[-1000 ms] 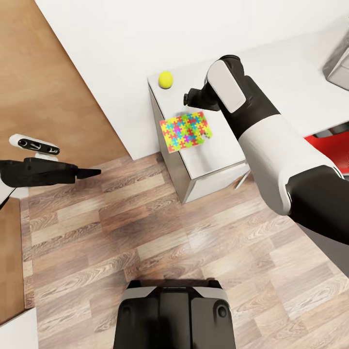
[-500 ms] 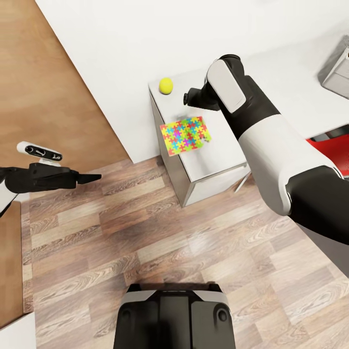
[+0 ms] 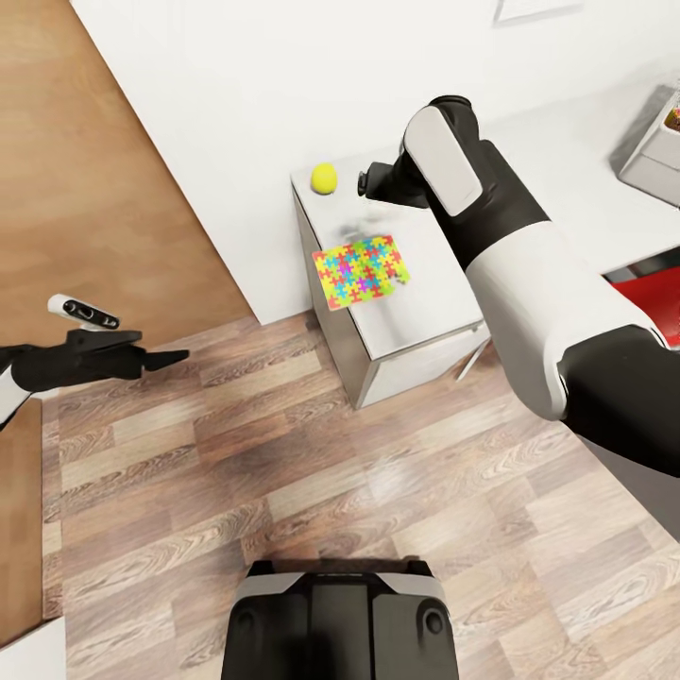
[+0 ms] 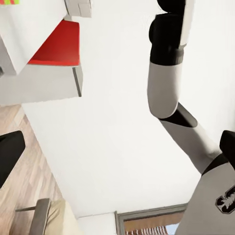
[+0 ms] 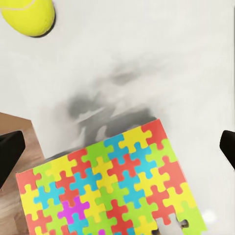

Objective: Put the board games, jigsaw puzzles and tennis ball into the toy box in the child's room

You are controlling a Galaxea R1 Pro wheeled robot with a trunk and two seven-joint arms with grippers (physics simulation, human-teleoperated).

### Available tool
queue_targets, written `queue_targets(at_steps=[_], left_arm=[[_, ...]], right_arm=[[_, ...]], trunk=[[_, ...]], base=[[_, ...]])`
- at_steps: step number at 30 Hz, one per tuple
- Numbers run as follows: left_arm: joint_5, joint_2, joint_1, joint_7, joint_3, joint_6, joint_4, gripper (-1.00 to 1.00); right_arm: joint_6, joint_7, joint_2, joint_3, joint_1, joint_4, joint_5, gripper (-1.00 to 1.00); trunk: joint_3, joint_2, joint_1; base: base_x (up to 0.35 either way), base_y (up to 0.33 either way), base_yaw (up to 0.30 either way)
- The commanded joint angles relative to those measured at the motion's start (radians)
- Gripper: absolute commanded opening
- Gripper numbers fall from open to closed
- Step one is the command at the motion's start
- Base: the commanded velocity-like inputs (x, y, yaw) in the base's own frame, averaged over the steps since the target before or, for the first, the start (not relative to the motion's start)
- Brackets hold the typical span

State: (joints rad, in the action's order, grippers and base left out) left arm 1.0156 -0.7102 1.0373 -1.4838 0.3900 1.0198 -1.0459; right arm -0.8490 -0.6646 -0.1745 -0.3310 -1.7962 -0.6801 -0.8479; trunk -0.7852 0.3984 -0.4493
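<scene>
On the table (image 3: 425,293) end, jigsaw puzzle (image 3: 362,271) overhangs the edge.

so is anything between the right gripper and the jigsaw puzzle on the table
Nothing visible. The right gripper hangs above bare table, open, with the jigsaw puzzle and the tennis ball below it.

- The jigsaw puzzle (image 3: 362,271) is a thin, flat rectangle covered with yellow, green, pink, blue and red pieces that lock together. It lies flat on the table (image 3: 425,293), close to the front corner, turned a little. One corner looks chipped.
- The tennis ball (image 3: 324,177) is round and yellow-green. It sits on the table near the back corner by the wall, apart from the puzzle.
- The table has a pale grey top and white sides.
- The toy box (image 3: 652,151) is a light grey bin with an open top, far along the table at the picture's edge.
</scene>
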Motion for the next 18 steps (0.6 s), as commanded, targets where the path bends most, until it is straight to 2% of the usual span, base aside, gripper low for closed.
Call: queue_targets(at_steps=[1, 4, 12, 18], left_arm=[[0.002, -0.001, 0.001, -0.005, 0.004, 0.010, 0.011, 1.00], [-0.010, -0.001, 0.000, -0.004, 0.004, 0.009, 0.040, 1.00], [-0.070, -0.003, -0.025, -0.006, 0.004, 0.008, 0.083, 1.00], [-0.081, -0.003, -0.030, -0.004, 0.004, 0.007, 0.145, 1.00]], right_arm=[[-0.001, -0.010, 0.000, -0.002, -0.001, -0.005, -0.009, 1.00], [-0.004, -0.012, 0.000, -0.002, 0.000, -0.030, -0.009, 1.00], [-0.018, -0.023, 0.000, -0.002, 0.010, -0.102, -0.010, 1.00], [-0.061, -0.050, 0.000, -0.003, 0.047, -0.164, -0.010, 1.00]], trunk=[[0.000, 0.002, -0.001], [0.005, 0.002, -0.001], [0.018, 0.002, -0.001], [0.028, 0.002, -0.001]], base=[[0.000, 0.000, 0.000], [0.000, 0.000, 0.000], [0.000, 0.000, 0.000], [0.000, 0.000, 0.000]])
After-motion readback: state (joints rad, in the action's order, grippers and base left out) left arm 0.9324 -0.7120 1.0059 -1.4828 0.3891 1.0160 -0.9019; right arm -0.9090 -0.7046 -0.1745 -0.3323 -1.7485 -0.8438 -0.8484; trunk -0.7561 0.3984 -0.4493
